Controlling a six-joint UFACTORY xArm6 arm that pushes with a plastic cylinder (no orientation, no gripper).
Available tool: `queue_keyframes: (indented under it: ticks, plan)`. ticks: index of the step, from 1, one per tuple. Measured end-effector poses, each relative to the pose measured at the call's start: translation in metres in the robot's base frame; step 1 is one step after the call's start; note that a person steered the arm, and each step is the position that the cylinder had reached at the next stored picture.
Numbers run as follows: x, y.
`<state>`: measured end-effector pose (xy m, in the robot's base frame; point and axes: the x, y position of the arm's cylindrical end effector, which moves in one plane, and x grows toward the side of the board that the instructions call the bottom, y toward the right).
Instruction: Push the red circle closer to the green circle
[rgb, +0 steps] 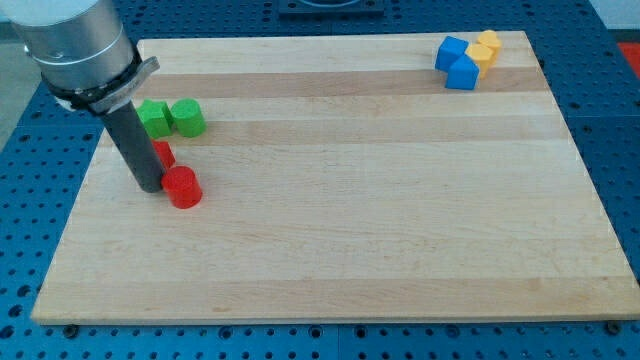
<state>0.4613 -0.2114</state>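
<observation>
The red circle (183, 187) lies on the wooden board (340, 200) at the view's left. The green circle (187, 117) sits above it, about a block's width away, with a green star-like block (153, 118) touching its left side. My tip (150, 188) rests on the board just left of the red circle, touching or nearly touching it. A second red block (163, 154) is partly hidden behind the rod; its shape cannot be made out.
Blue blocks (458, 62) and yellow blocks (485, 47) cluster at the view's top right corner of the board. The board's left edge lies close to the rod.
</observation>
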Motion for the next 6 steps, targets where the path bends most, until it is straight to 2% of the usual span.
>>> queue_keyframes:
  ticks: [2, 3, 4, 5, 6]
  plan:
    - [-0.012, 0.0]
    - [0.002, -0.003]
    - [0.047, -0.01]
    - [0.064, 0.02]
    - [0.06, 0.051]
